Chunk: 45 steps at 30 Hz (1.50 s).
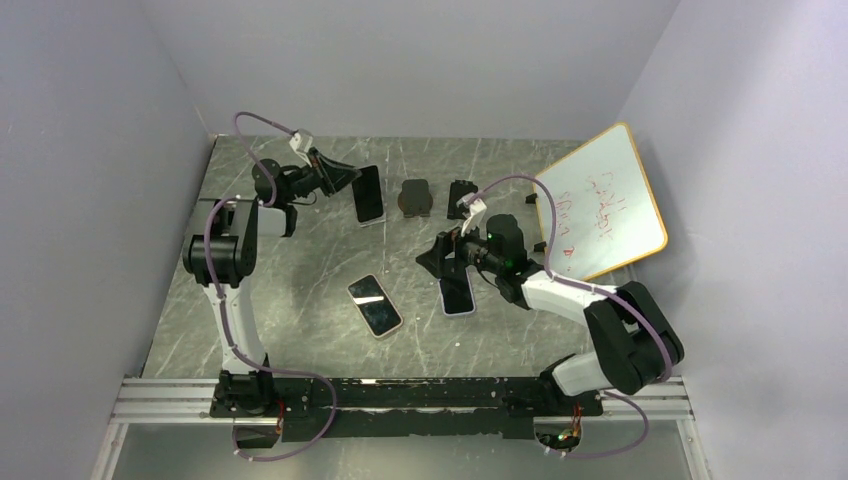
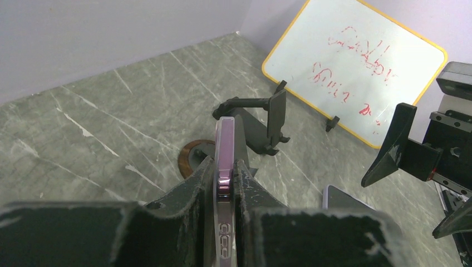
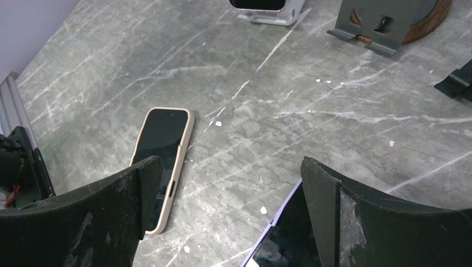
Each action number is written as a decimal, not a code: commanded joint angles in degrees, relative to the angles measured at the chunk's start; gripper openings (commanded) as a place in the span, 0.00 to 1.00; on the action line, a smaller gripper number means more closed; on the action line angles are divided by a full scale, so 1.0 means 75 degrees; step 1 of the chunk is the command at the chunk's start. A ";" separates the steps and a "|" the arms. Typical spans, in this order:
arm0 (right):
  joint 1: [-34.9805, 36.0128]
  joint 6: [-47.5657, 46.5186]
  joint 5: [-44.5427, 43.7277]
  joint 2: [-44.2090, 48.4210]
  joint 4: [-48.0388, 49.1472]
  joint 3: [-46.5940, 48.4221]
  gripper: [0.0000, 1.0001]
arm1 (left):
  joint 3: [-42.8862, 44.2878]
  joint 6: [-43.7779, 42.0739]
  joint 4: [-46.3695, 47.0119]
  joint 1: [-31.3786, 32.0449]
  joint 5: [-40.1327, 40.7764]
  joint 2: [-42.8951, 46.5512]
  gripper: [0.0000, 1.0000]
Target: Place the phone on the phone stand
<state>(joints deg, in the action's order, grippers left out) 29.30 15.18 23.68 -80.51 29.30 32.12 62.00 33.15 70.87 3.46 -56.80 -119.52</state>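
"So, where's the phone (image 2: 225, 139)?"
"Clamped edgewise in the left gripper (image 2: 224, 171), long axis upright, leaning back."
"And the stand (image 1: 415, 197)?"
"Just beneath and behind the phone. The right gripper (image 3: 231, 169) gapes over a second phone (image 3: 281, 236)."

Grey marble-patterned table (image 1: 300, 250), white veins, fills centre frame. Plain pale lavender-grey walls (image 1: 420, 60) enclose left, rear, right. Yellow-framed whiteboard (image 1: 605, 200), red scrawl, leans upper right. Aluminium rail (image 1: 160, 400) along bottom edge. Even, soft light.
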 commanded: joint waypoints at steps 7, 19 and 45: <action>-0.0049 -0.0087 0.0159 -0.0288 0.0254 0.0101 1.00 | 0.0226 0.0052 0.1065 -0.0027 0.0009 -0.0317 0.05; -0.0043 -0.0089 0.0259 -0.0395 0.0306 0.0090 1.00 | 0.0426 -0.1050 -0.0092 -0.0007 -0.0114 -0.0411 0.05; -0.0051 -0.0067 0.0462 -0.0611 0.0425 0.0092 1.00 | -0.0058 -0.1511 -0.0216 -0.0027 -0.0023 -0.0780 0.05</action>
<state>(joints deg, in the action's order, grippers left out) 29.30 15.18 26.41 -84.49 30.22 32.12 65.56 24.69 67.59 3.57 -59.61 -123.37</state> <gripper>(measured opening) 0.997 0.192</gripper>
